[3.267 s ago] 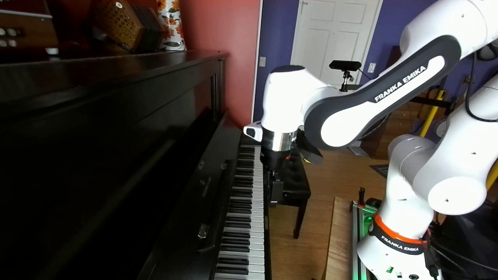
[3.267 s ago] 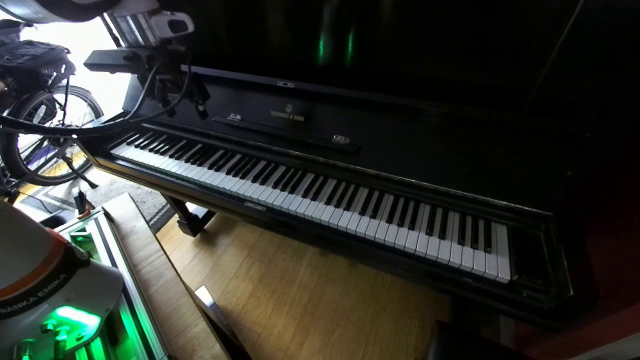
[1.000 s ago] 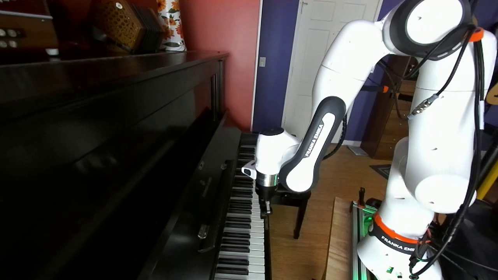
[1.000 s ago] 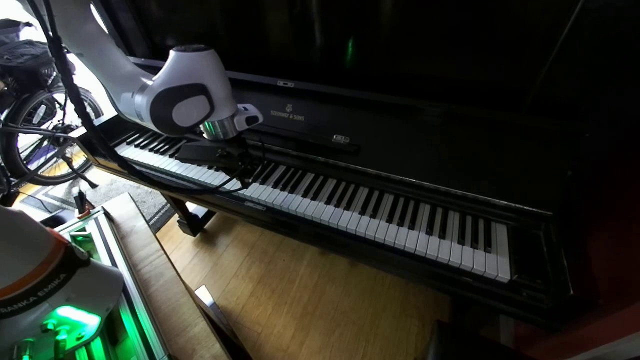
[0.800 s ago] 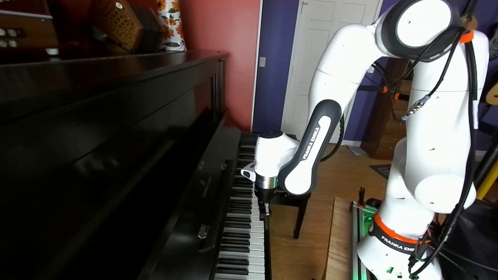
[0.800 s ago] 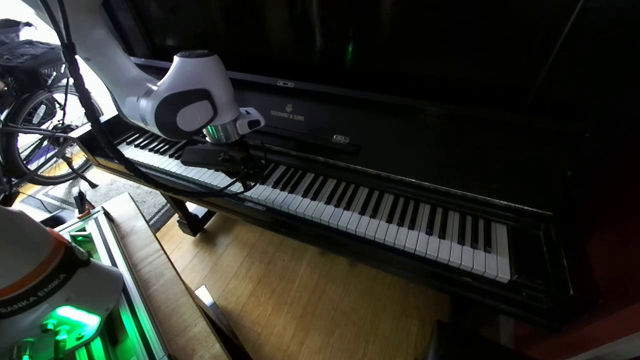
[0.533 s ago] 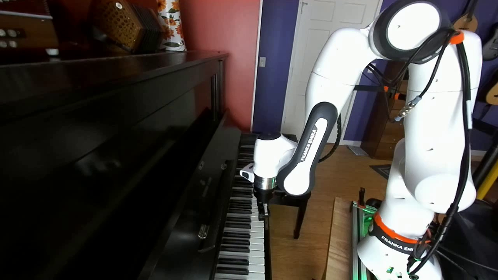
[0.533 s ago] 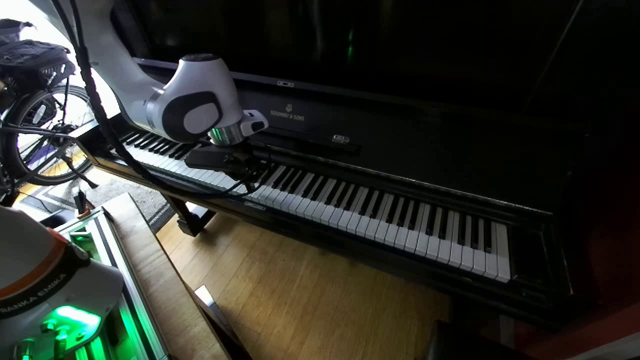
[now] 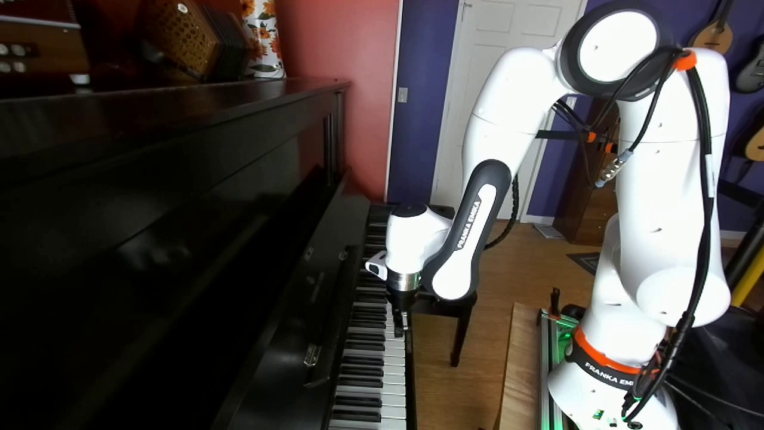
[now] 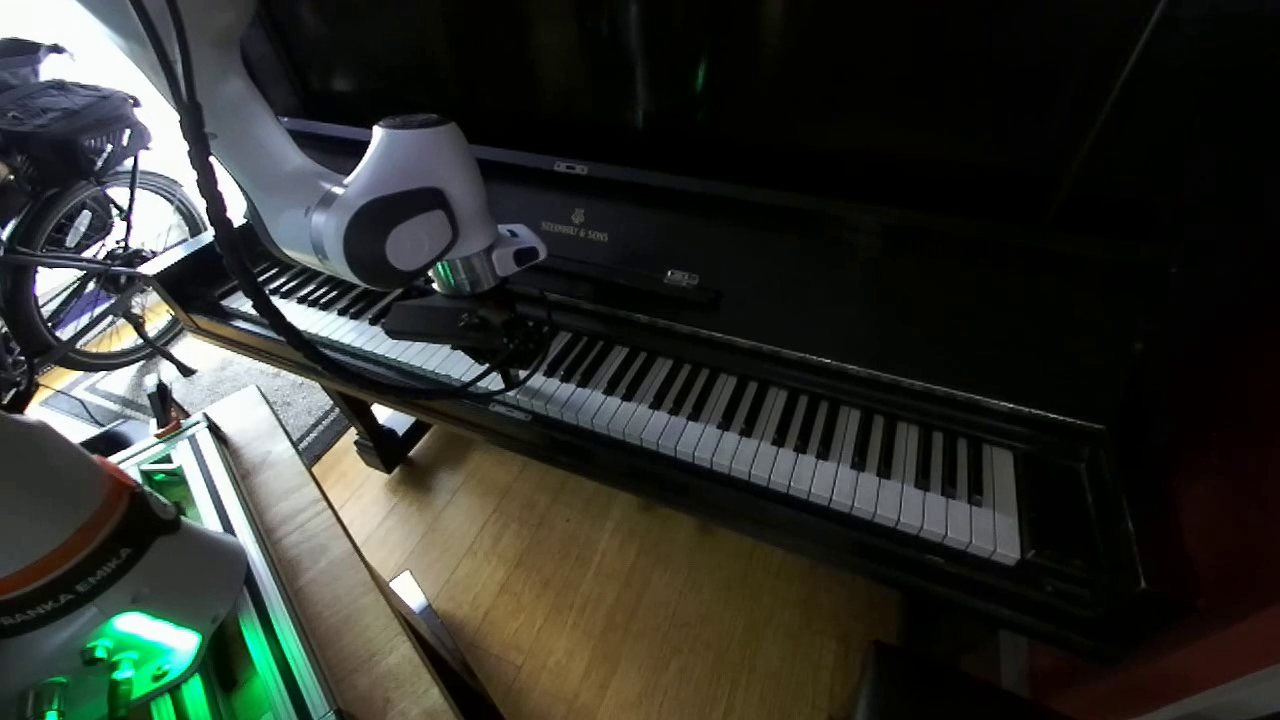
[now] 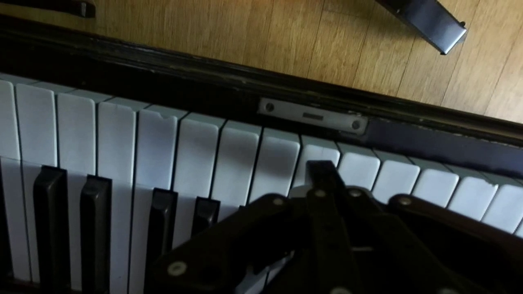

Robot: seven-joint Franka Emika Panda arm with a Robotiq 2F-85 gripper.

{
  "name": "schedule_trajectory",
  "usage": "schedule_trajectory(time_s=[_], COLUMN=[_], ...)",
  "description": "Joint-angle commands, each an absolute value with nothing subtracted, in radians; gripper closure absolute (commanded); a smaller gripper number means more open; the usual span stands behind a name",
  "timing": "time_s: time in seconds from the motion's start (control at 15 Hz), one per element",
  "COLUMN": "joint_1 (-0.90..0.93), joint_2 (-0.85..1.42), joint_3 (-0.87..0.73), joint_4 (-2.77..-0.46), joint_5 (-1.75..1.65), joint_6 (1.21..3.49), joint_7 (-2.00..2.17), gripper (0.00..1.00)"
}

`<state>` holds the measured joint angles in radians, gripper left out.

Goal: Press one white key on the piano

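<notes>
The large glossy black piano [image 9: 197, 239] [image 10: 880, 290] fills much of both exterior views, its row of white and black keys exposed. My gripper [image 9: 401, 332] [image 10: 510, 380] points down at the front part of the white keys, near the middle of the keyboard. In the wrist view the gripper [image 11: 325, 167] is shut, fingertips together, nothing between them. Its tip overlaps one white key [image 11: 320, 152] near that key's front end. Whether the tip touches it I cannot tell; the neighbouring white keys [image 11: 273, 163] look level with it, and a shadow lies across them.
The piano's front rail [image 11: 204, 87] with a metal plate [image 11: 312, 115] runs just ahead of the keys. A padded bench [image 9: 444, 306] stands behind the gripper in an exterior view. The arm's cable [image 10: 400, 388] loops low before the keyboard. A wooden table edge [image 9: 516, 370] lies beside the robot base.
Over three seconds the arm has come down from high above to key height. During the last second the gripper has shifted slightly along the keyboard and toward the piano, staying shut.
</notes>
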<state>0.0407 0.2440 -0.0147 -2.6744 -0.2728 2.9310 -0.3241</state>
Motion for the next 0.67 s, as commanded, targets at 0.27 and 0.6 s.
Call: schedule_trajectory(time_s=[0.27,0.6], joint_1=[0.061,0.063], joint_2=[0.287,0.294], joint_3=[-0.041,-0.047], joint_4=[-2.655,-2.653], joint_5=[-0.335,-0.344], joint_6=[2.955,2.956], joint_7=[-0.274,-0.266], gripper=[1.00,1.00])
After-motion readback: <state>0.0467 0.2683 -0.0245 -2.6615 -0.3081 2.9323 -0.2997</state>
